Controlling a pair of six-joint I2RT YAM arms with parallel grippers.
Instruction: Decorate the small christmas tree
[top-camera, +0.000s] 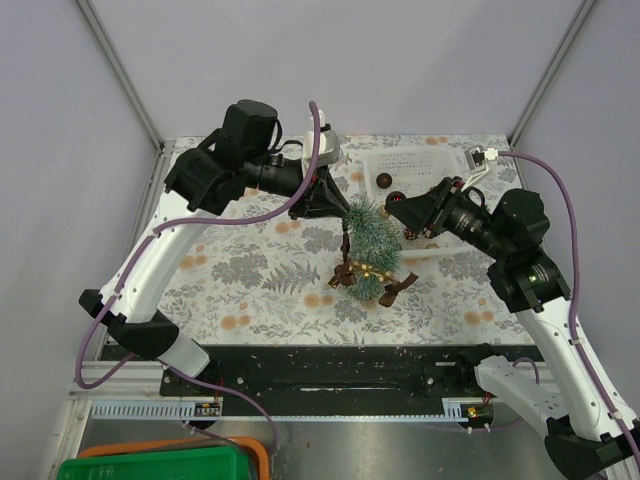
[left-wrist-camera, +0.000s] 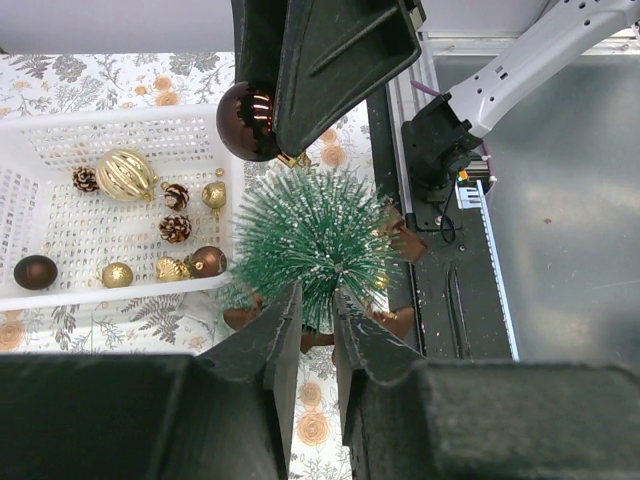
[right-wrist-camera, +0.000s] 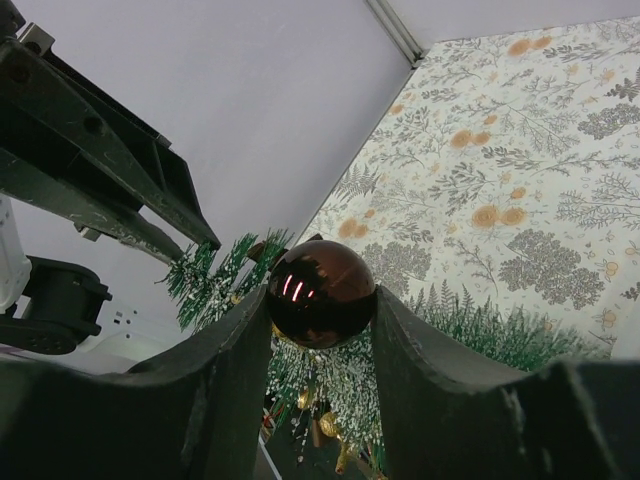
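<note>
**small christmas tree: brown ball beside the tip, both arms close in**

The small christmas tree stands upright on the leaf-print tablecloth that covers the tabletop, just on the near side of the white basket, by the basket's left end; bristles dark green with white frosting; a gold bead string and brown bows hang on its lower part, on the side turned away from the basket.

Right fingers: clamped on a glossy brown ball, one finger on each side, spread only as wide as the ball; the ball is held in the air off the basket's near-left corner, beside the tip of the tree; in the right wrist view bristles show directly below the ball; whether ball and bristles touch I cannot tell.

Left fingers: drawn in to a narrow gap, not fully together; they reach in from the left of the basket's near-left corner; the tips sit at the edge of the tree's bristles, with some green showing between them; whether they actually pinch the bristles I cannot tell.

Inside the basket, lying loose on its floor: a ribbed gold ball; pine cones; a dark-brown ball at one end; several small gold pieces, too small to name.
</note>
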